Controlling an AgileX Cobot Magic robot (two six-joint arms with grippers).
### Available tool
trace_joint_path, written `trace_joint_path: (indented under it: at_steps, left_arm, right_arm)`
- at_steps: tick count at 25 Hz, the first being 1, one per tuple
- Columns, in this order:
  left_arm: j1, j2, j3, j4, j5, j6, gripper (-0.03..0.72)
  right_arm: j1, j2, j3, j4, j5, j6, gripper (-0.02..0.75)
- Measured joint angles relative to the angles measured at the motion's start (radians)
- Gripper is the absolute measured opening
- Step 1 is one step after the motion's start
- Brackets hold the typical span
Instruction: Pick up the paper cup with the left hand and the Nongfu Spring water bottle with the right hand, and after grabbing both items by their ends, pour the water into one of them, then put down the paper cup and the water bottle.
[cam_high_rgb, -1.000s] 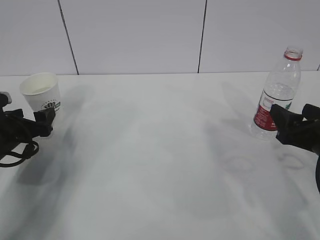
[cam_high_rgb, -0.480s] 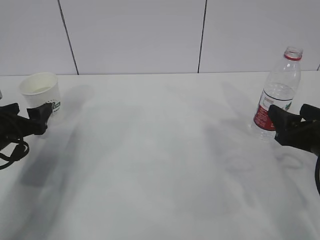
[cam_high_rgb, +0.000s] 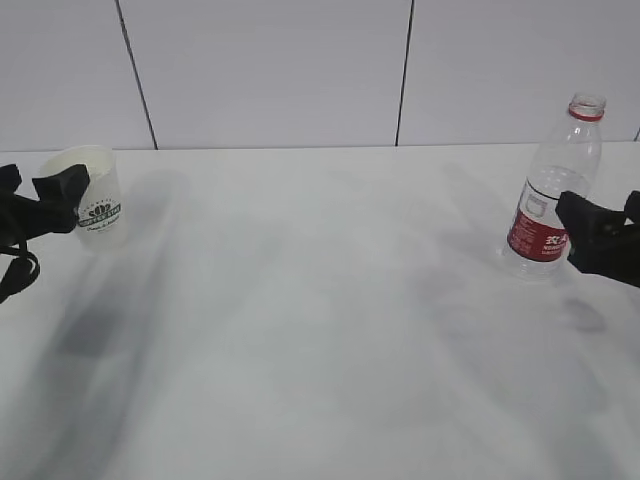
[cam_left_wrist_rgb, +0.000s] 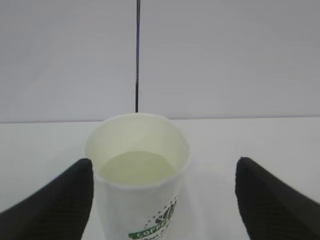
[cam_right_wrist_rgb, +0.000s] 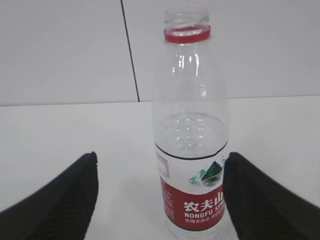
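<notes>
The white paper cup (cam_high_rgb: 98, 205) with a green logo stands upright at the far left of the table. My left gripper (cam_high_rgb: 45, 182) is open at cup height, one finger in front of the cup's rim. In the left wrist view the paper cup (cam_left_wrist_rgb: 137, 175) sits between the fingers of the left gripper (cam_left_wrist_rgb: 165, 170), close to the left one. The uncapped Nongfu Spring water bottle (cam_high_rgb: 556, 190) stands at the far right. My right gripper (cam_high_rgb: 606, 218) is open just right of it. In the right wrist view the bottle (cam_right_wrist_rgb: 192, 150) stands against the right finger of the gripper (cam_right_wrist_rgb: 161, 162).
The white table (cam_high_rgb: 320, 320) runs up to a white panelled wall (cam_high_rgb: 270, 70) just behind the cup and the bottle. Both arms reach in from the table's side edges.
My left gripper has risen beside the cup, whose rim it now crosses. My right gripper has shifted right and back, from in front of the bottle's label to beside it.
</notes>
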Motion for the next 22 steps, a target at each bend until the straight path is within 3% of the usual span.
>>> trace_joint_path:
  at_steps: [22]
  left_arm:
    - [0.000,-0.369,0.008,0.030,0.297,0.000,0.622]
  right_arm:
    - [0.000,-0.301,0.005,0.018,0.284,-0.008,0.586]
